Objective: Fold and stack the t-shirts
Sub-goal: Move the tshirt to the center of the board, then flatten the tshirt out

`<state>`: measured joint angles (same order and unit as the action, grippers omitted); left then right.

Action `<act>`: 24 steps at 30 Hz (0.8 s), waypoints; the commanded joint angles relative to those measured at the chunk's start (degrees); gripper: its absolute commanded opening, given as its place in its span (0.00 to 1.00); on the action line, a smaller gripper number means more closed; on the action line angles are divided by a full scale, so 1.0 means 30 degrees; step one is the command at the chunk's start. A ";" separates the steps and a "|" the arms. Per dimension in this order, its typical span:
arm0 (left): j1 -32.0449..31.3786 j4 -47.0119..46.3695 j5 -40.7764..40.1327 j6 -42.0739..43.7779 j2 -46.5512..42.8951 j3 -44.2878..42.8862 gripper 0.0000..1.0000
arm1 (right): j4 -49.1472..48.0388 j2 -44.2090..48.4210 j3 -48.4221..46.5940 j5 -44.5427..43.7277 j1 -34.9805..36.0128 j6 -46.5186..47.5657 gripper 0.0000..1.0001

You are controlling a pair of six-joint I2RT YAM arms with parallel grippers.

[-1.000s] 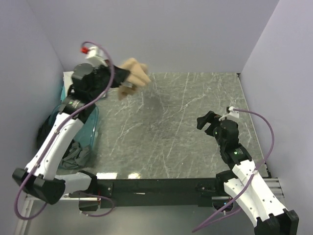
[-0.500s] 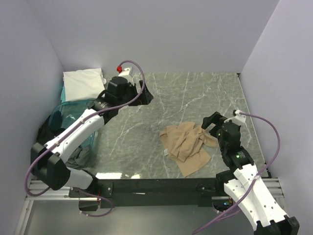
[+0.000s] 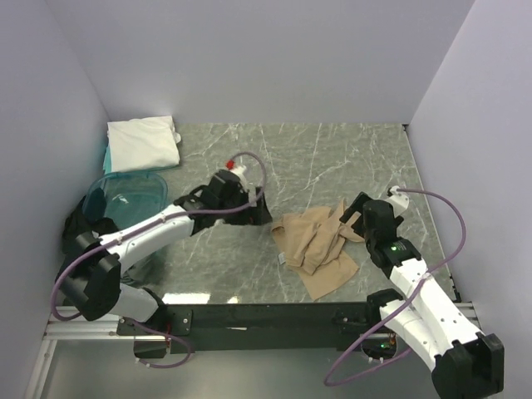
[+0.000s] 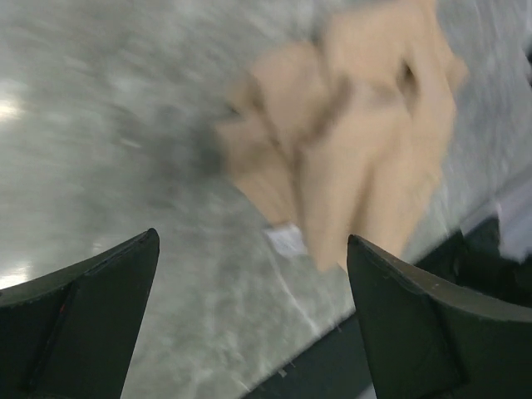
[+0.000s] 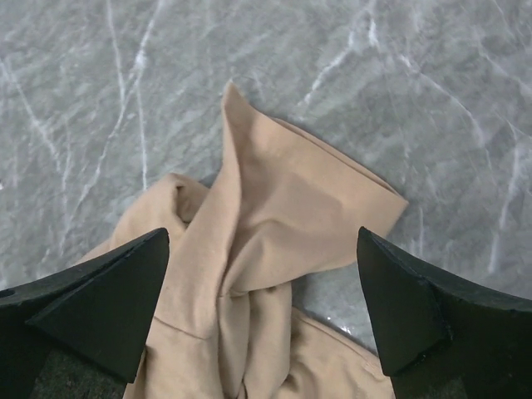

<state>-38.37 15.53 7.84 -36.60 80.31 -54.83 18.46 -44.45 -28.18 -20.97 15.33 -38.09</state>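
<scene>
A tan t-shirt (image 3: pixel 318 247) lies crumpled on the marble table, right of centre near the front edge. It also covers the lower middle of the right wrist view (image 5: pixel 274 249) and shows blurred in the left wrist view (image 4: pixel 349 150). A white t-shirt (image 3: pixel 143 143) lies folded at the back left corner. My left gripper (image 3: pixel 264 214) hovers just left of the tan shirt, open and empty. My right gripper (image 3: pixel 356 218) is open over the shirt's right edge, its fingers (image 5: pixel 108 291) spread on either side of a fold, holding nothing.
A translucent teal tub (image 3: pixel 126 193) stands at the left edge with dark grey cloth (image 3: pixel 133 268) in front of it. Plain walls close in the back and both sides. A black rail (image 3: pixel 266 316) runs along the table's front edge.
The left gripper let go of the tan shirt, which dropped to the table right of centre. The left arm then swung down toward it. The right gripper sank a little over the shirt's right edge.
</scene>
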 commanded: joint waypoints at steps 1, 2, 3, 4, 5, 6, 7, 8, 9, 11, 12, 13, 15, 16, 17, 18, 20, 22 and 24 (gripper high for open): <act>-0.2468 -0.1949 0.1753 -0.0865 -0.0112 -0.0004 0.99 | 0.0234 -0.0155 -0.0859 -0.1416 -0.0130 -0.1044 1.00; -0.3054 -0.2128 0.1608 -0.1041 0.0092 -0.0150 0.99 | 0.0292 -0.0126 -0.0830 -0.1534 -0.0159 -0.1248 1.00; -0.4133 -0.2246 0.1433 -0.1303 0.0326 -0.0297 1.00 | 0.0293 -0.0068 -0.0801 -0.1709 -0.0160 -0.1279 1.00; -0.4608 -0.2276 0.1315 -0.1393 0.0590 -0.0849 0.99 | 0.0322 0.0049 -0.0742 -0.1624 -0.0160 -0.1192 1.00; -0.5018 -0.2276 0.1401 -0.1365 0.1288 -0.1116 0.99 | 0.0177 0.0137 -0.0713 -0.1536 -0.0189 -0.0959 1.00; -0.5690 -0.2189 0.1431 -0.1365 0.1701 -0.1408 0.98 | 0.0088 0.0457 -0.0539 -0.1564 -0.0189 -0.0899 1.00; -0.5957 -0.2043 0.1083 -0.1481 0.2140 -0.1963 0.97 | 0.0001 0.0634 -0.0421 -0.1593 -0.0189 -0.0870 1.00; -0.6221 -0.1839 0.0964 -0.1511 0.3015 -0.2200 0.96 | -0.0116 0.0810 -0.0304 -0.1593 -0.0218 -0.0869 1.00; -0.6601 -0.1634 0.0788 -0.1569 0.3546 -0.2492 0.95 | -0.0147 0.1101 -0.0186 -0.1593 -0.0189 -0.0869 1.00; -0.6983 -0.0933 0.0583 -0.1483 0.4977 -0.3605 0.89 | -0.0205 0.1309 -0.0098 -0.1593 -0.0189 -0.0753 1.00; -0.7304 -0.0783 0.0465 -0.1308 0.5422 -0.4305 0.86 | -0.0205 0.1455 -0.0068 -0.1622 -0.0218 -0.0694 1.00; -0.7453 -0.0579 0.0348 -0.1190 0.5832 -0.4631 0.72 | -0.0205 0.1514 -0.0039 -0.1739 -0.0218 -0.0664 1.00; -0.7542 0.0324 -0.0031 -0.1043 0.6917 -0.5565 0.50 | -0.0147 0.1485 -0.0009 -0.1711 -0.0248 -0.0635 1.00; -0.7571 0.0679 -0.0353 -0.1100 0.7181 -0.5833 0.21 | -0.0089 0.1456 -0.0009 -0.1653 -0.0248 -0.0577 1.00; -0.7542 0.0973 -0.0965 -0.1130 0.7445 -0.6009 0.08 | -0.0088 0.1427 -0.0038 -0.1594 -0.0306 -0.0518 1.00; -0.7542 0.1440 -0.1319 -0.1275 0.7448 -0.6214 0.01 | -0.0117 0.1369 -0.0039 -0.1535 -0.0277 -0.0431 1.00; -0.7542 0.1357 -0.1702 -0.1423 0.6925 -0.5925 0.01 | -0.0147 0.1310 -0.0039 -0.1360 -0.0277 -0.0342 1.00; -0.7542 0.1357 -0.2551 -0.1716 0.6077 -0.5427 0.01 | -0.0176 0.1193 -0.0068 -0.1301 -0.0277 -0.0225 1.00; -0.7309 0.1648 -0.4532 -0.2008 0.5429 -0.4901 0.00 | -0.0381 0.1018 -0.0068 -0.0892 -0.0277 0.0096 1.00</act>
<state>-60.90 19.18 2.50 -41.04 102.19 -70.22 19.27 -40.84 -28.05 -23.77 14.83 -39.11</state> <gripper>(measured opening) 0.014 0.997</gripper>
